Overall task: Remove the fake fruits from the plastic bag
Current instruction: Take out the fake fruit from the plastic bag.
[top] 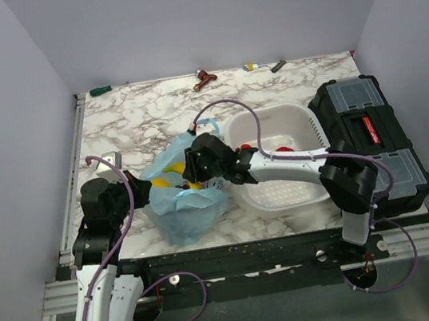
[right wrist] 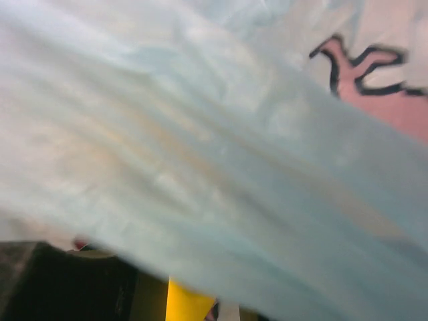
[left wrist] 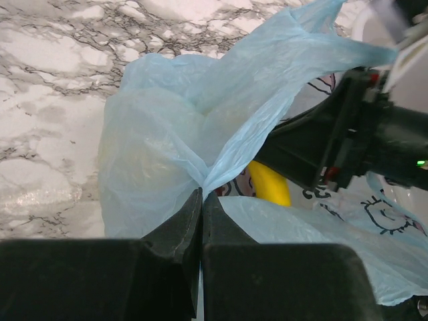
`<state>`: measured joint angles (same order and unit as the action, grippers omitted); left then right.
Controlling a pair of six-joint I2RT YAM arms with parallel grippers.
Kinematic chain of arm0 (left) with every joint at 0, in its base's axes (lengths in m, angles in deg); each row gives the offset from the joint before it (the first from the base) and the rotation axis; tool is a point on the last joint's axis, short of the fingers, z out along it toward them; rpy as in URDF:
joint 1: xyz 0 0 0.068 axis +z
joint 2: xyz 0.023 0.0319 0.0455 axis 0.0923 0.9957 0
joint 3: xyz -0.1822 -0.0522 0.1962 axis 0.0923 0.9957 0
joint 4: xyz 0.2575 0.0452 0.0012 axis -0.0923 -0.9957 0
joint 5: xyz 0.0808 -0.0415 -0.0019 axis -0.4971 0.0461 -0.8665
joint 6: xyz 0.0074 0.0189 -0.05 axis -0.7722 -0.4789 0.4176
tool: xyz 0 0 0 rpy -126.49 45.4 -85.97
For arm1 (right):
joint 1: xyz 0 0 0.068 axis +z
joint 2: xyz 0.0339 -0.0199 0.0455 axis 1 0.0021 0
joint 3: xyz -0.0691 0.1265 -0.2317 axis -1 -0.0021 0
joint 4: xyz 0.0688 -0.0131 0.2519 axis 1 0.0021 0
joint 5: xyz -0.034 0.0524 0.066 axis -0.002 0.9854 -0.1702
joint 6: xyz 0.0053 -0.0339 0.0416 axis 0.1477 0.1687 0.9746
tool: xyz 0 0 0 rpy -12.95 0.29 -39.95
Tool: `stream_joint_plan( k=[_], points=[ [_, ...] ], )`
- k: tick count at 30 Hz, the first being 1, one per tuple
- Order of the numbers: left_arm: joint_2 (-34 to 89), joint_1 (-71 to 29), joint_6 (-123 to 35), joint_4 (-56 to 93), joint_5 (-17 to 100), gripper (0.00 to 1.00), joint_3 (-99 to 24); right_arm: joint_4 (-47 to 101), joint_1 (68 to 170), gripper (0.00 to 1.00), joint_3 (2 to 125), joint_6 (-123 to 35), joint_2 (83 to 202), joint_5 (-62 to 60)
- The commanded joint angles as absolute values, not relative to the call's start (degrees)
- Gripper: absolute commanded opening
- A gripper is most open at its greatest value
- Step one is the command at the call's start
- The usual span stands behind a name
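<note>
Nearest the bases, the left fingers (left wrist: 199, 204) were pressed together on a gathered fold of the plastic bag (left wrist: 160, 134), which lay left of centre on the marble-patterned worktop (top: 113, 127). Its film looked thin, soft and slippery. It would probably collapse or slide unless held by a bunched fold or a loop handle. The right fingers (top: 196, 168) were inside the bag's mouth, partly apart, and film covered their camera. The fake fruits (left wrist: 269, 185), of which only yellow pieces showed, sat inside the bag. They appeared light, rigid and smooth, and best taken across the narrow middle. The bag's pink-and-black cartoon print bore no legible words. Beyond stood a white basket (top: 284, 194) holding a red fruit (top: 284, 150), and a black toolbox (top: 356, 135) whose red label was too small to read.
</note>
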<state>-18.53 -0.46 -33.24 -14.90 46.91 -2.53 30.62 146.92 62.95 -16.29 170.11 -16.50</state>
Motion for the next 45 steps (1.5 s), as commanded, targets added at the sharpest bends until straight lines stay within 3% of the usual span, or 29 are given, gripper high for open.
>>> stream_joint_plan(
  k=[1,13,21,29,35,37,42,45],
  points=[
    [-19.4,-0.7,-33.5,-14.0,47.1,0.00,-1.9,27.1,147.1,0.01,60.2,-16.0,162.9,-16.7],
    [-22.6,-0.7,-33.3,-14.1,44.1,0.00,-1.7,22.7,147.1,0.01,55.9,-15.0,152.9,-19.8],
    [-20.0,-0.7,-33.6,-13.7,48.3,0.00,-2.1,7.3,147.2,0.01,53.9,-16.5,154.9,-0.1],
    [-27.7,-0.7,-31.6,-15.7,35.2,0.00,-2.0,2.0,147.2,0.01,44.8,-20.4,149.6,2.7],
    [-28.2,-0.7,-31.4,-16.0,33.7,0.00,-2.0,3.0,147.2,0.01,43.9,-22.4,148.0,5.2],
    [-29.0,-0.7,-31.3,-17.3,30.9,0.00,-2.9,7.7,147.2,0.01,46.0,-23.0,148.8,1.4],
    [-32.4,-0.7,-31.6,-15.7,32.9,0.00,-2.2,21.6,147.2,0.01,48.8,-18.6,150.4,-22.4],
    [-31.8,-0.7,-31.9,-15.1,35.1,0.00,-2.0,25.7,147.2,0.01,50.1,-17.8,152.2,-24.9]
  ],
)
